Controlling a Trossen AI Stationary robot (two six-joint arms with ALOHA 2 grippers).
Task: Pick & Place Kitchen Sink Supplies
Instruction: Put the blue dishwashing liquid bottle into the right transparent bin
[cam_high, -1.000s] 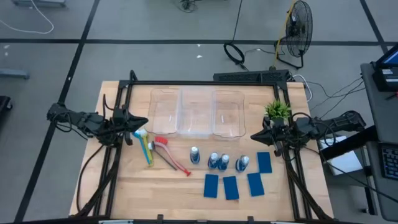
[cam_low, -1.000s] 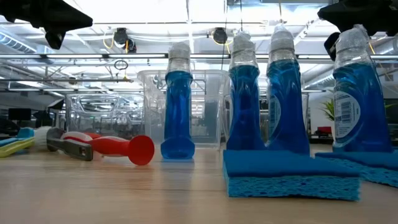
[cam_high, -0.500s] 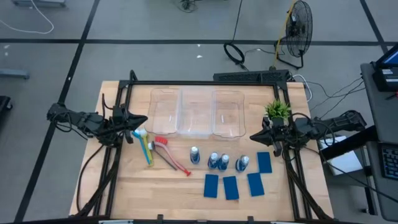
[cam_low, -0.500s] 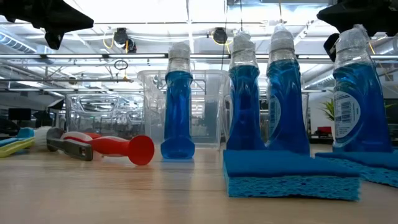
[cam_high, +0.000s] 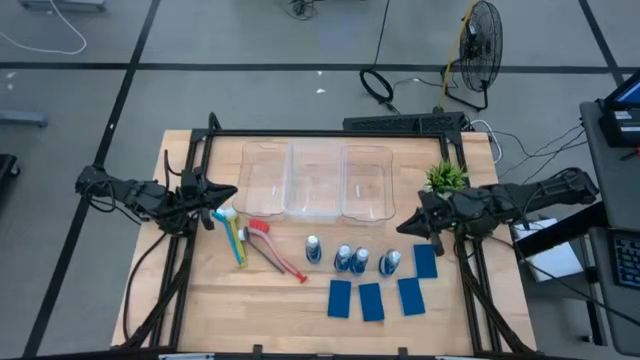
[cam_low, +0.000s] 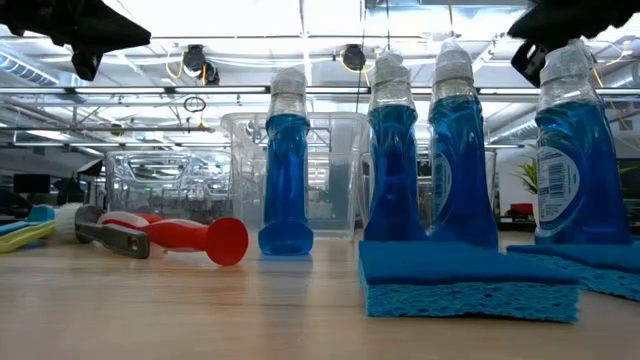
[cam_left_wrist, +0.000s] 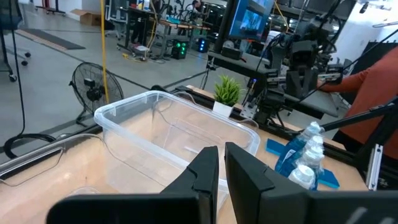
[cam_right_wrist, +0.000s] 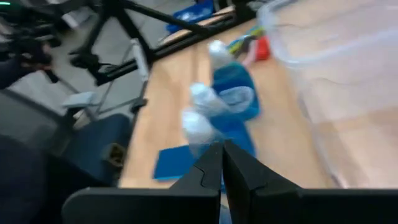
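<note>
While nothing is yet grasped, the right gripper (cam_high: 408, 225) hangs above the table just beside the 4 upright bottles (cam_high: 350, 259), which stand in a row toward the table's middle from its tip, long axes vertical. It is the nearer arm; its jaws sit nearly closed and empty. The left gripper (cam_high: 228, 194), likewise closed on nothing, waits near the brushes (cam_high: 255, 243). The sponges (cam_high: 371, 300) lie flat.

Overhead view straight down, low view level, both sharing bottles (cam_high: 350, 260).
</note>
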